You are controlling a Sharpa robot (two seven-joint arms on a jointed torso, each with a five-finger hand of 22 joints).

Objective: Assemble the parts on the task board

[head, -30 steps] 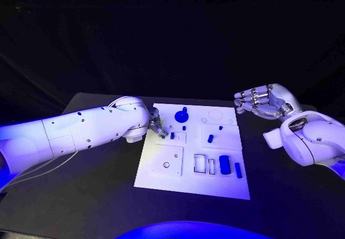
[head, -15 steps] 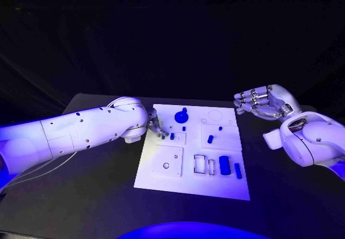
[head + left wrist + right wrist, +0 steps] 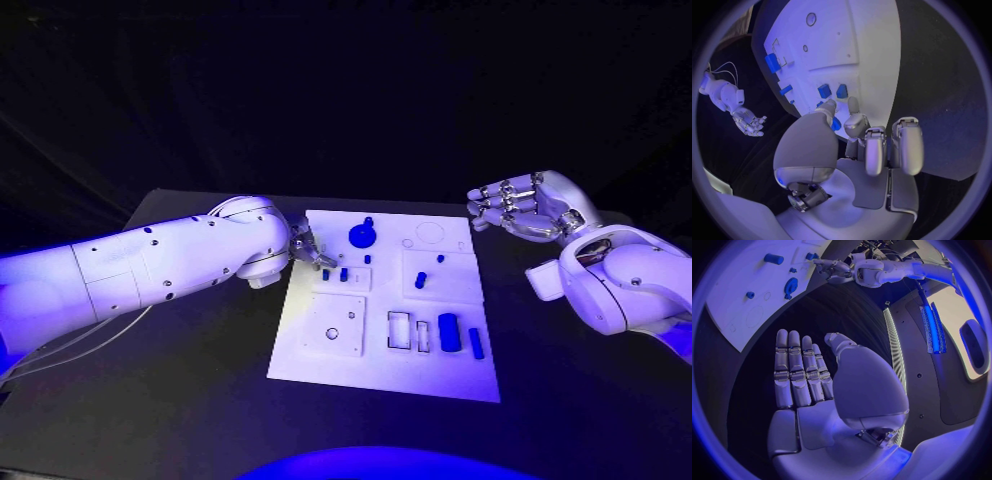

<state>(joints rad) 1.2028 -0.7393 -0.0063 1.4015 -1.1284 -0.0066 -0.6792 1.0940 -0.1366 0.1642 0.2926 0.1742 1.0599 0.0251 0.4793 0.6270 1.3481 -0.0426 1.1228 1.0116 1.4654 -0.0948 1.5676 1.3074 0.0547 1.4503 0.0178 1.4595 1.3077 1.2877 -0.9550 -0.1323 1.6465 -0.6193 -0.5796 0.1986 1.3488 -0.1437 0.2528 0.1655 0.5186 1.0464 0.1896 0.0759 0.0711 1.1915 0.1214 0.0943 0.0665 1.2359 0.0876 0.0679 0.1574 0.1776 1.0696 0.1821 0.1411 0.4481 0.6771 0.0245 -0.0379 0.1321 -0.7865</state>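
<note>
Since the earlier picture, my left hand (image 3: 312, 252) is sitting slightly farther up the left edge of the flat white rectangular task board (image 3: 378, 340), and nothing on the board is lying any differently. Its fingertips (image 3: 831, 106) are curling down close to two small blue block parts (image 3: 335, 273) standing near that edge; I cannot tell whether they are touching or pinching anything.

My right hand (image 3: 526, 209) is hovering off the board's far right corner, well apart from it, fingers close together and holding nothing.

Toward the board's far edge a round blue knob-like part (image 3: 362, 235) is standing, and a short blue peg (image 3: 420, 280) is standing near the middle. Near the board's near right side, a blue rounded bar (image 3: 449, 331) and a thinner blue strip (image 3: 477, 342) are lying beside empty rectangular slots.

I am judging these parts to be light, rigid and smooth plastic, apt to slip or tip, so a fingertip pinch across the flat sides of each looks safest. The board itself looks stiff.

I am reading no brand, label or writing anywhere.
</note>
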